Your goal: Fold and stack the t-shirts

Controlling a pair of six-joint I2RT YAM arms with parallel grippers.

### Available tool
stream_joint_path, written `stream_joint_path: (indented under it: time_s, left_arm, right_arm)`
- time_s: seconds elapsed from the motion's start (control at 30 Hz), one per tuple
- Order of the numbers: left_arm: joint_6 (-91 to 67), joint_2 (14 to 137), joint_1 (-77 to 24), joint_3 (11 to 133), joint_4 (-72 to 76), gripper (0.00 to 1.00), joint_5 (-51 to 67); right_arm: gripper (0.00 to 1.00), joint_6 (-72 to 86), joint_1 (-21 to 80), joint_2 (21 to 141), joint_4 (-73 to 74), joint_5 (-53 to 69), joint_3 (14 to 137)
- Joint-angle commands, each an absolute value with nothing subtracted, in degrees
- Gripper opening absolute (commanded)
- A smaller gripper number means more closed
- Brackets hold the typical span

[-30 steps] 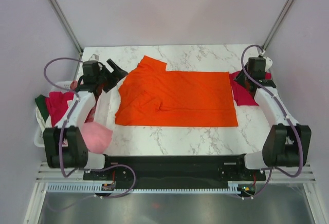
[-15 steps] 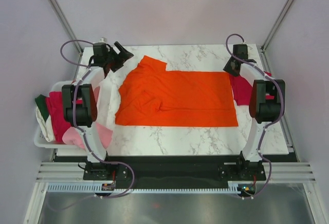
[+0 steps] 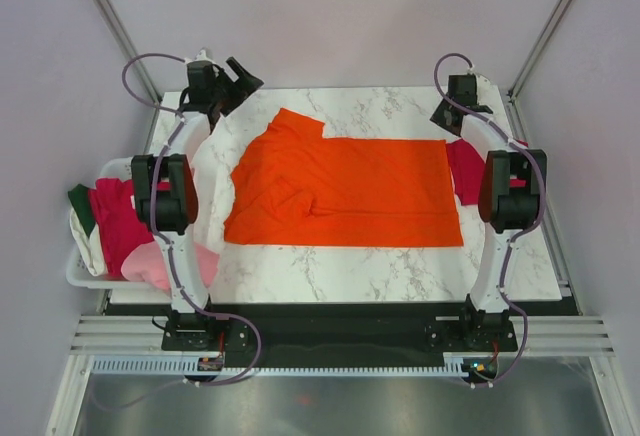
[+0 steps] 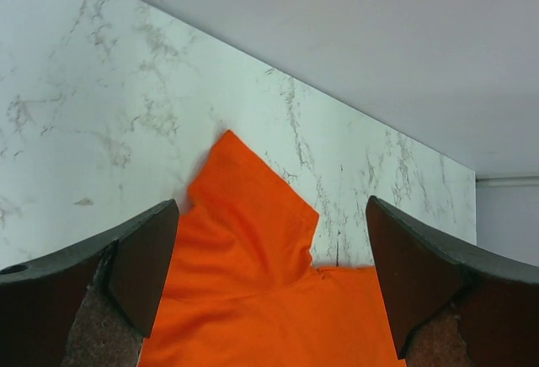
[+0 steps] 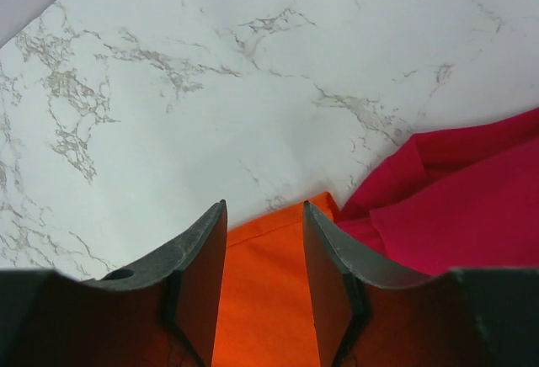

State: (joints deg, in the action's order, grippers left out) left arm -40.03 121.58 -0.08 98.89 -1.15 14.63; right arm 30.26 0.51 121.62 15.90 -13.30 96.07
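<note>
The orange t-shirt [image 3: 345, 191] lies spread flat across the middle of the marble table, a sleeve pointing to the far left corner [image 4: 253, 207]. My left gripper [image 3: 238, 78] is open and empty, raised above that far-left sleeve. My right gripper [image 3: 447, 121] is open and empty, raised above the orange shirt's far right corner [image 5: 269, 291]. A crimson red t-shirt [image 3: 467, 171] lies at the right, partly under the orange one, and shows in the right wrist view [image 5: 455, 207]. Bare marble lies along the orange shirt's left edge.
A white plastic basket [image 3: 82, 274] hangs off the table's left side, holding magenta [image 3: 118, 221], light pink [image 3: 150, 266], dark green [image 3: 78, 201] and white clothes. Both arms reach to the far table edge, next to the frame posts.
Both arms have stretched out toward the far edge of the table. The left gripper moved from beside the sleeve to the far left corner, the right gripper from the red shirt to the far right.
</note>
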Motion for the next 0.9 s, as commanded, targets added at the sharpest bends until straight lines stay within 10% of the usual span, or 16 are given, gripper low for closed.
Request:
stream_joint_path:
  time_s: [0.0,0.87]
  left_arm:
    - [-33.49,123.39,-2.55,102.83,-3.87,1.0,13.54]
    - [-32.08,140.27,-5.1,118.48,-11.07,0.88,15.29]
  right_arm:
    - [0.5,28.3,2.55,123.4,15.73,-16.08,99.23]
    - [0.54,27.42,2.99,131.13,25.75,-20.74,106.17]
